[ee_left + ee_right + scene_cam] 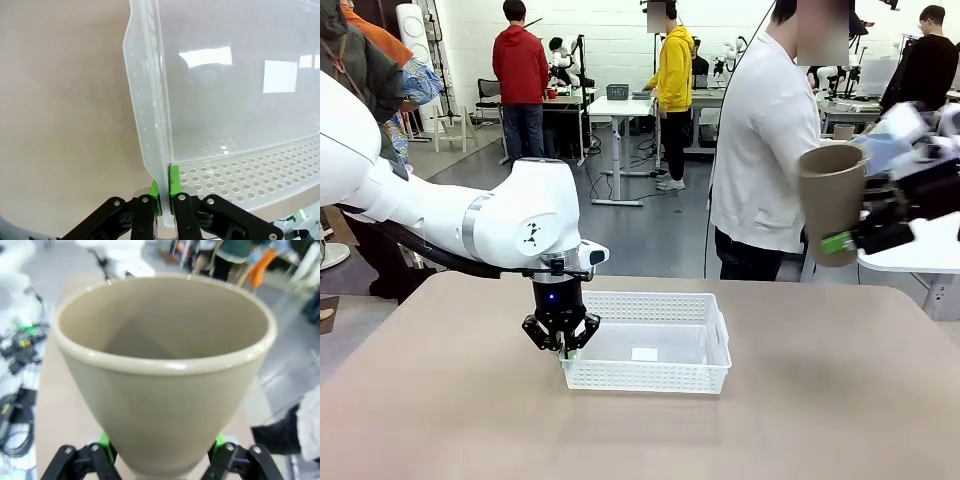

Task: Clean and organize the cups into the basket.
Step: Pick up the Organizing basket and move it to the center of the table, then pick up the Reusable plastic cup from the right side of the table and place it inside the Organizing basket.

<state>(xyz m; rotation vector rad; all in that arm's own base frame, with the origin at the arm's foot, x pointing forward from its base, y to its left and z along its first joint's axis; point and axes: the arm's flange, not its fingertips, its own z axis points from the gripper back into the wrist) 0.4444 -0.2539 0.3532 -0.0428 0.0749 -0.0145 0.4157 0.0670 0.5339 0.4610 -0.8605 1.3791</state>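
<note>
Cup [832, 200], tan-brown and handleless, hangs in the air at the right of the front frame, well above the table [440, 400] and well apart from the basket [650, 375]. It stands roughly upright with its wide mouth up. The right gripper [850, 242] comes in from the right edge and grips it low on the narrow end, a green pad showing against the wall. In the right wrist frame the cup [165, 385] rises from between the right gripper [162, 452] fingers, one green pad on each side of its base, and its broad rim hides most of the table behind it.

A person [760, 150] in a white top stands at the far side, right of centre, and the cup covers part of that torso. A blurred pale blue shape [895, 135] sits just beside the rim at upper right; I cannot tell what it is. A white side table [920, 262] lies under the right arm.

The white perforated basket sits at the lower middle of the front frame with a small white label [643, 353] on its floor. The left arm reaches in from the left edge, over the table's left half, and the left gripper [561, 340] points straight down at the basket's near-left corner. In the left wrist frame the left gripper [165, 202] has its jaws closed on the thin basket [150, 125] wall, green pads pressed to both faces of it.

Farther back, a person in red [520, 65] and a person in yellow [673, 70] stand among other tables
</note>
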